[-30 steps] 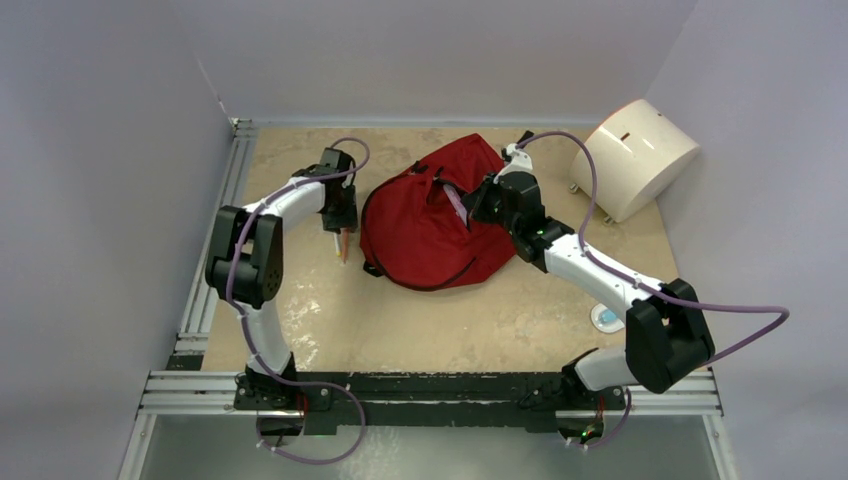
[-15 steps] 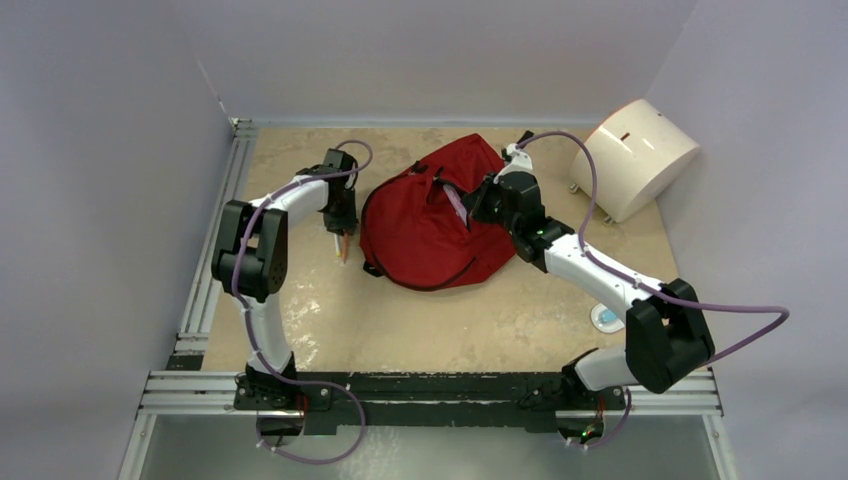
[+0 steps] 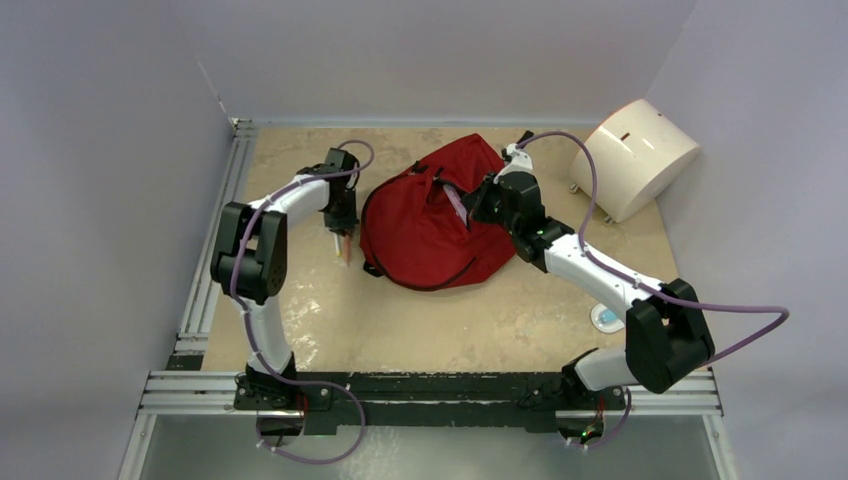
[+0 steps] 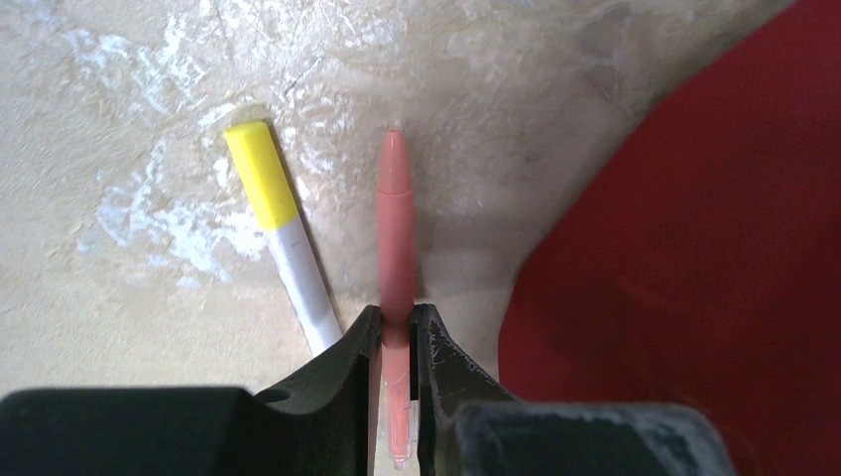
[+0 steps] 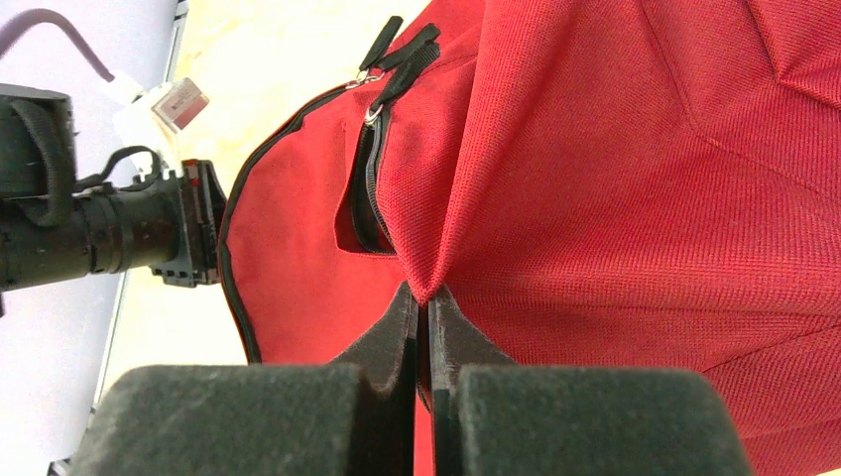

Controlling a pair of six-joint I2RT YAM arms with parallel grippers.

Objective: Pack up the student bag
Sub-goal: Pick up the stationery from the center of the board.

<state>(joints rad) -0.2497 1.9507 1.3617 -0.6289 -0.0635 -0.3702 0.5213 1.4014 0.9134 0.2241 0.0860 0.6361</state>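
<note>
The dark-red student bag (image 3: 430,220) lies in the middle of the table, its zipper partly open (image 5: 369,188). My right gripper (image 5: 421,302) is shut on a pinched fold of the bag's red fabric (image 5: 555,149) near the opening, at the bag's right side (image 3: 487,203). My left gripper (image 4: 397,322) is shut on a pink pen (image 4: 396,238), held just left of the bag (image 4: 694,258) over the table; the pen shows in the top view (image 3: 343,246). A white marker with a yellow cap (image 4: 278,218) lies on the table beside the pen.
A white rounded box (image 3: 635,155) stands at the back right. A small round pale-blue thing (image 3: 605,318) lies by the right arm. A metal rail (image 3: 215,220) runs along the table's left edge. The left arm's wrist shows in the right wrist view (image 5: 109,233).
The left arm's elbow has shifted slightly; its gripper with the pink pen stays about where it was beside the bag. The right arm and the bag have not moved.
</note>
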